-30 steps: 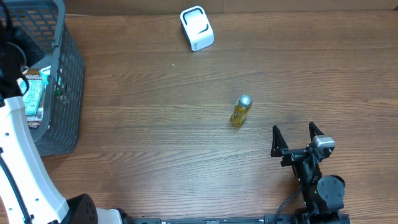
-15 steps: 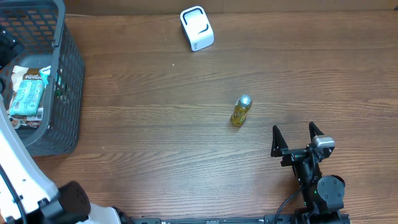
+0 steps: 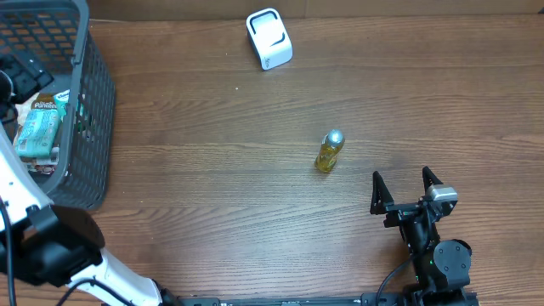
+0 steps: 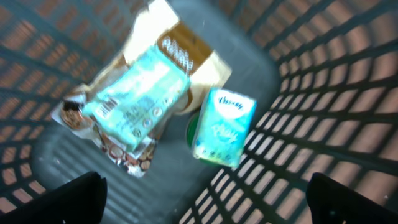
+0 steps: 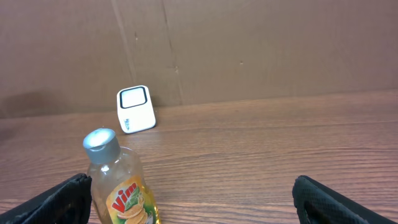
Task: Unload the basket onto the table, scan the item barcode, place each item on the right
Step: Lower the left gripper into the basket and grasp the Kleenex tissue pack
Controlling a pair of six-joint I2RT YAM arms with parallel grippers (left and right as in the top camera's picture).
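Your right pincer [image 3: 400, 174] sat released, the bottle [image 3: 329, 151] near, ahead-left; you needed to grip by the cap, leaving its label clear for the scanner [image 3: 269, 38] beyond

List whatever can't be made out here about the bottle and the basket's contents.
- Bottle barcode: right wrist view shows only the front label, base cut off by the lower edge; overhead too small.
- Teal packet print: left wrist view, blurred.
- Green item: mostly hidden under the tissue pack.
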